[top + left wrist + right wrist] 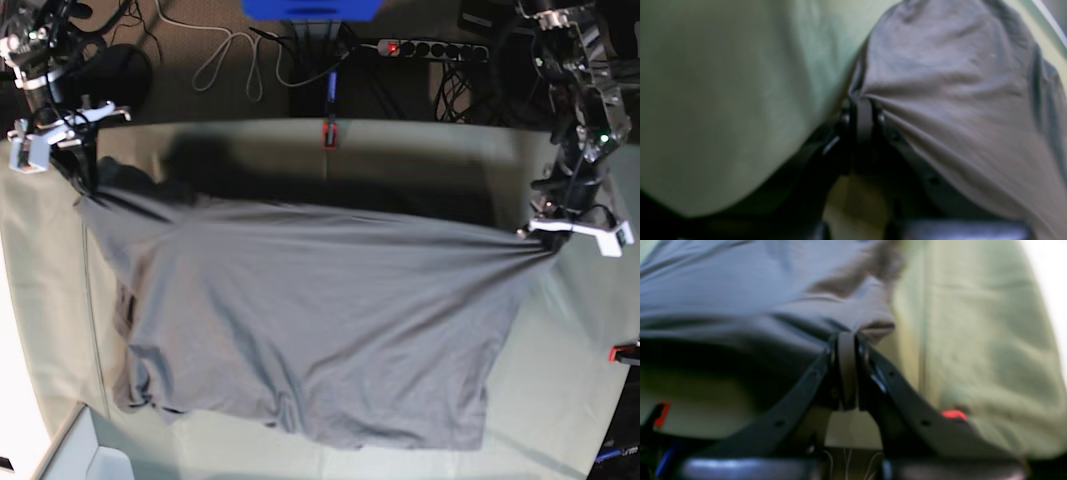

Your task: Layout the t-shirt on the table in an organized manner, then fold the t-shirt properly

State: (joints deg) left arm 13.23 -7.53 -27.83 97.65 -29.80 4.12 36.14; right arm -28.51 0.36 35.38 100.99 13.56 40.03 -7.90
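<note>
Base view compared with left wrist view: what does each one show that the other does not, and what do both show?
Only the base view shows the whole t-shirt stretched between both arms, the right gripper shut on one corner, the red clamp and the power strip. Only the left wrist view shows the left gripper close up, its jaws shut on a bunched fold of cloth. Both show the shirt, the table and that left grip.
</note>
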